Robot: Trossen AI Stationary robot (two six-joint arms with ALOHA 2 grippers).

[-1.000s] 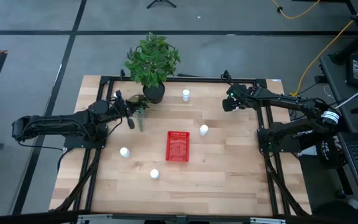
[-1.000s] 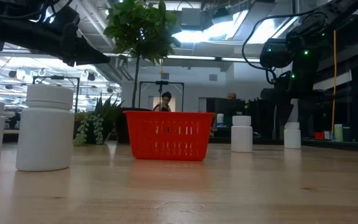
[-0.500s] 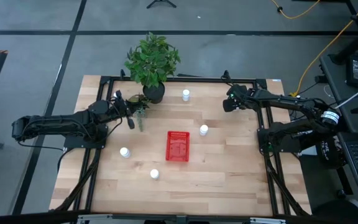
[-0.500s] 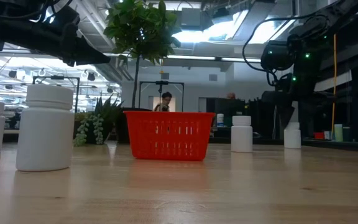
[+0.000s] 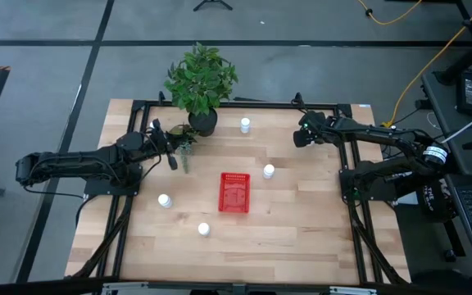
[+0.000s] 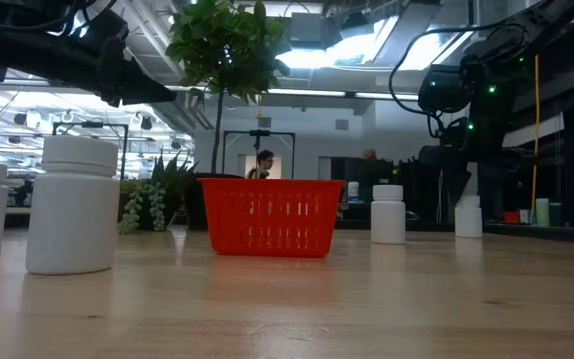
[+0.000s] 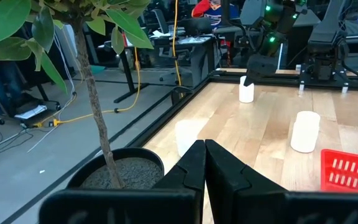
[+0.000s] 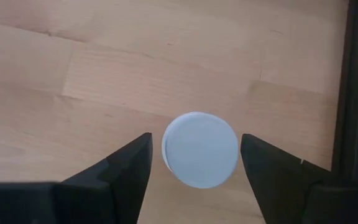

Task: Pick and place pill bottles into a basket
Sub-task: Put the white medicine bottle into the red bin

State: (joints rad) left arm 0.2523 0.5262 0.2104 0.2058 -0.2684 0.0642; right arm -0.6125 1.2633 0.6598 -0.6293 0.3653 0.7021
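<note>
Basket (image 5: 235,192) (nothing visible inside), right gripper (image 8: 194,163) spread around a bottle (image 8: 199,149), left gripper (image 7: 204,163) closed.

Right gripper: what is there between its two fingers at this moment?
In the right wrist view, a white pill bottle, seen from above, stands between the open fingers of the right gripper. A thin gap of bare table shows on each side.

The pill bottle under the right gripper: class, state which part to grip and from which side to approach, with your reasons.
Grip the pill bottle across its round cap and upper body, coming straight down from above. It stands upright on the table, its circular top facing the right gripper, whose open fingers already flank it, apart from the bottle. A round body probably suits any finger angle.
</note>
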